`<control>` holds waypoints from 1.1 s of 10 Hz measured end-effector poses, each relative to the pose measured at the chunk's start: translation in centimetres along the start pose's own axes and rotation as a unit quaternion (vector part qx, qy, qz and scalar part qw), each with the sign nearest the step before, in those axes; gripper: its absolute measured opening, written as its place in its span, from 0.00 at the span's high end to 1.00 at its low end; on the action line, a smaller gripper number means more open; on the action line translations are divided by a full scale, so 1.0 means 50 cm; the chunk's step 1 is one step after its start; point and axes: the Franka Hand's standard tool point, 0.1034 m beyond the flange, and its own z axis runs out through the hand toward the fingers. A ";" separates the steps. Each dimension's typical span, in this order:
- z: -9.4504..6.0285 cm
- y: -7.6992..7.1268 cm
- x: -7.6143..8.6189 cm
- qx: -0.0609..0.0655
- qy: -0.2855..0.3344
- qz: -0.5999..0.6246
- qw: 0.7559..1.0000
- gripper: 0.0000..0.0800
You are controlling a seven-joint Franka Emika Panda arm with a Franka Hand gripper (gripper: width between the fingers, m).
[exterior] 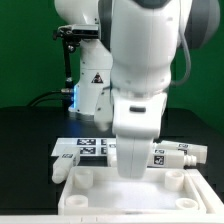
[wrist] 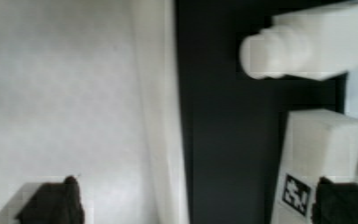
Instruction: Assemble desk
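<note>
Gripper looks wide open, nothing in it. In the exterior view a leg lies at its 3 o'clock, right by the tabletop, so a sloppy descent could shove it crooked.

No legible words; triangle sign on robot base, tags on leg

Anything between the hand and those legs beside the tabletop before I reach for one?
Nothing visible does. The hand hangs over the edge of the tabletop, and only a strip of black table lies between it and the legs. In the exterior view the arm blocks sight of that gap.
</note>
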 end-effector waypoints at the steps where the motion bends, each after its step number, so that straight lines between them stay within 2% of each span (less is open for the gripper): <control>1: -0.015 -0.017 0.004 0.000 0.001 0.039 0.999 0.19; 2: -0.040 -0.018 0.003 -0.009 0.006 0.058 0.998 0.19; 4: -0.029 -0.016 -0.001 -0.008 0.003 0.058 0.998 0.19; 5: -0.033 -0.012 0.002 -0.023 0.013 0.045 0.999 0.19; 6: -0.033 -0.026 0.005 -0.054 0.028 0.033 0.998 0.19; 7: -0.027 -0.057 0.011 -0.062 0.029 0.027 0.997 0.19; 9: -0.017 -0.098 0.064 -0.119 0.045 0.034 0.991 0.19; 10: -0.010 -0.108 0.088 -0.149 0.052 0.033 0.987 0.19; 11: -0.004 -0.113 0.082 -0.140 0.048 0.030 0.989 0.19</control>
